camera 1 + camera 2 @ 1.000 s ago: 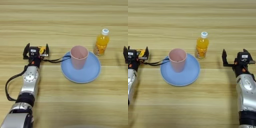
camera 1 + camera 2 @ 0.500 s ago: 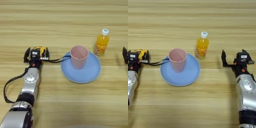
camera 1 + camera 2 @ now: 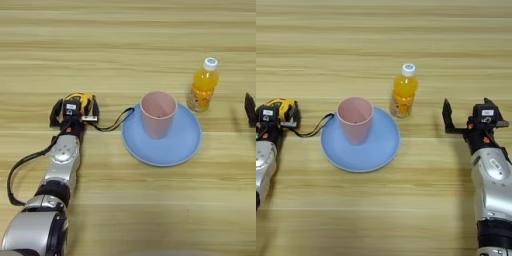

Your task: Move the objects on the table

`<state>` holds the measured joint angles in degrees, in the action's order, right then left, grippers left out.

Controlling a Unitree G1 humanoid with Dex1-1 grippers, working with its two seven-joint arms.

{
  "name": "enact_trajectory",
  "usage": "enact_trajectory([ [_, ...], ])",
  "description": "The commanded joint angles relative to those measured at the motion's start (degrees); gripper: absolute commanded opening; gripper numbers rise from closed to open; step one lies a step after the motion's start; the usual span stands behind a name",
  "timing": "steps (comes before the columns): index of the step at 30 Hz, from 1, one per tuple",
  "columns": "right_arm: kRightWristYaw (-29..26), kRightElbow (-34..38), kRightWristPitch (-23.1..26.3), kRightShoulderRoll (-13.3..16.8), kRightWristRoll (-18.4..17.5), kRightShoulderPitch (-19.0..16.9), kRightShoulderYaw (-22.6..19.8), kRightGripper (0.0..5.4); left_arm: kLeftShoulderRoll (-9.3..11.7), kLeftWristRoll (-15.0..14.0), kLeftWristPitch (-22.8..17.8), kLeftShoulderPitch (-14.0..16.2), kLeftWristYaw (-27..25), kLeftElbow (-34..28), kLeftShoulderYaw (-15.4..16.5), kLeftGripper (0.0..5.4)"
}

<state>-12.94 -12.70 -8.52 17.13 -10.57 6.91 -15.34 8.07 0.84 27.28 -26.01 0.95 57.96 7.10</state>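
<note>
A yellow-black tape measure lies at the table's left, between the tips of my left gripper, whose fingers stand spread on either side of it. Its black strap trails right to the rim of the round blue plate. A pink cup stands upright on that plate. Just behind the plate's right edge stands the orange-juice bottle with its white cap. My right gripper hovers open above the table, to the right of the bottle, holding nothing.
The left forearm stretches from the near left corner toward the tape measure, with a black cable looping beside it. The right forearm lies along the right edge. Bare wood spreads behind the bottle and in front of the plate.
My left gripper has drawn back slightly toward me, its fingers somewhat closer together than before. Cup, plate, bottle and the right arm have stayed put.
</note>
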Motion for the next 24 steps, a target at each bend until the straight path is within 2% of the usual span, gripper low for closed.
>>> enact_trajectory([
  [1, 0.2, -0.1, -0.5, -0.5, 0.1, 1.1, 0.5, 5.40, 0.7, -1.1, -0.5, -0.1, -1.5, 2.0, 0.8, 4.75],
  [6, 0.7, 1.0, -0.2, -1.1, 0.4, 0.6, 0.8, 5.40, 0.7, -1.3, 0.4, 1.0, -2.0, 0.8, 0.8, 4.31],
  [9, 0.8, 1.2, -0.2, -1.0, 0.4, 0.4, 0.7, 5.40, 0.0, -0.8, 0.7, 3.0, -2.1, -1.6, 0.1, 4.03],
  [13, 1.0, 1.5, 0.0, -1.2, 0.5, 0.3, 0.7, 5.40, -0.8, -0.3, 0.4, 6.0, -1.9, -4.7, -0.8, 4.02],
  [20, 1.6, 2.0, 0.2, -1.6, 0.7, 0.2, 1.3, 5.40, -3.4, 1.2, -1.6, 13.7, -2.8, -13.3, -5.0, 4.02],
  [24, 1.9, 2.4, 0.3, -1.9, 0.9, 0.1, 1.6, 5.40, -4.9, 1.9, -3.8, 19.2, -3.7, -19.3, -7.8, 4.02],
])
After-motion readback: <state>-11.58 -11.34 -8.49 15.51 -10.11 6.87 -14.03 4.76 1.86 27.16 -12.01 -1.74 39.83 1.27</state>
